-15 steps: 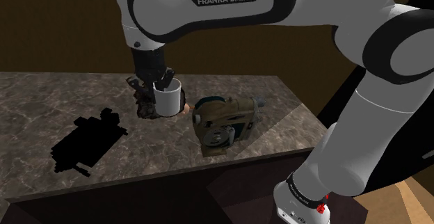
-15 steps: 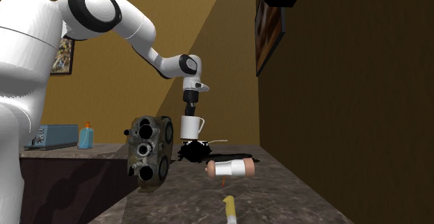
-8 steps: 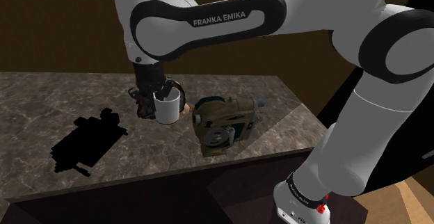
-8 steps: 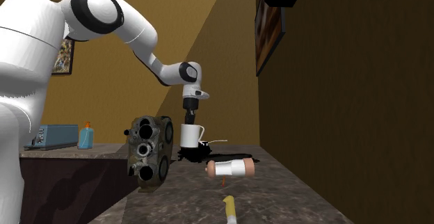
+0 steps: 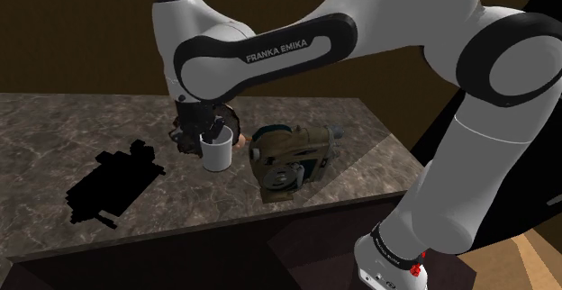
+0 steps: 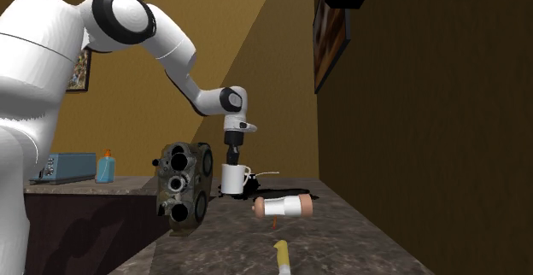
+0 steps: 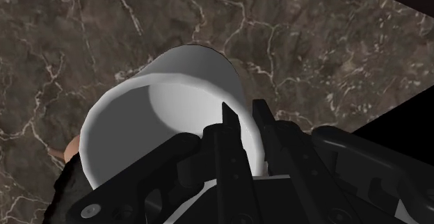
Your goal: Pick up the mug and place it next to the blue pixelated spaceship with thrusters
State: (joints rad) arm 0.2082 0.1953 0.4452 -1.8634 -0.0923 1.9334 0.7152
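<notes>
A plain white mug (image 5: 217,156) hangs upright from my gripper (image 5: 209,135), very close to the marble counter (image 5: 54,135); I cannot tell whether its base touches. The gripper is shut on the mug's rim, one finger inside and one outside, as the wrist view shows on the mug (image 7: 160,111) at the gripper (image 7: 240,118). In the second exterior view the mug (image 6: 232,179) hangs under the gripper (image 6: 232,155). The pixelated spaceship (image 5: 113,182) is drawn black and lies flat, well off towards the shoulder view's left of the mug.
An old brown film camera (image 5: 293,158) stands close on the shoulder view's right of the mug. A small dark object (image 5: 185,141) and a white roll with peach ends (image 6: 282,207) lie just behind it. A yellow-handled tool (image 6: 280,256) lies near the counter's edge.
The gripper has come down with the mug, from well above the counter to just over it, and shifted slightly towards the shoulder view's front. Its grip has not changed.
</notes>
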